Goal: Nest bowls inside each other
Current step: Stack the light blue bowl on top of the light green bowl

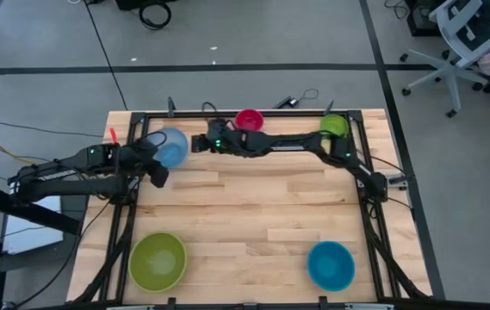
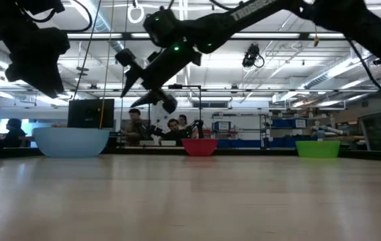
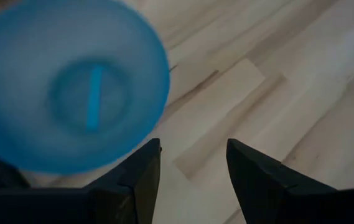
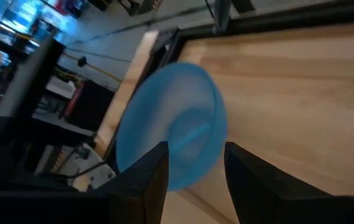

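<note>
Round light blue plastic bowl point(image 1: 172, 146) rests far left on bench point(image 1: 253, 207); left gripper point(image 3: 192, 171) and right gripper point(image 4: 195, 177) flank it, fingers apart, empty, likely positioning to lift.

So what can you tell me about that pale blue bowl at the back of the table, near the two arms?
The light blue bowl is round, smooth and looks like plastic, slightly see-through at the rim. It sits upright on the wooden table, near the far left corner. A short bright blue strip lies inside it, and nothing is touching it. The left gripper hovers just beside it with fingers apart, and the right gripper points at it from the other side, raised above the table, also open.
</note>
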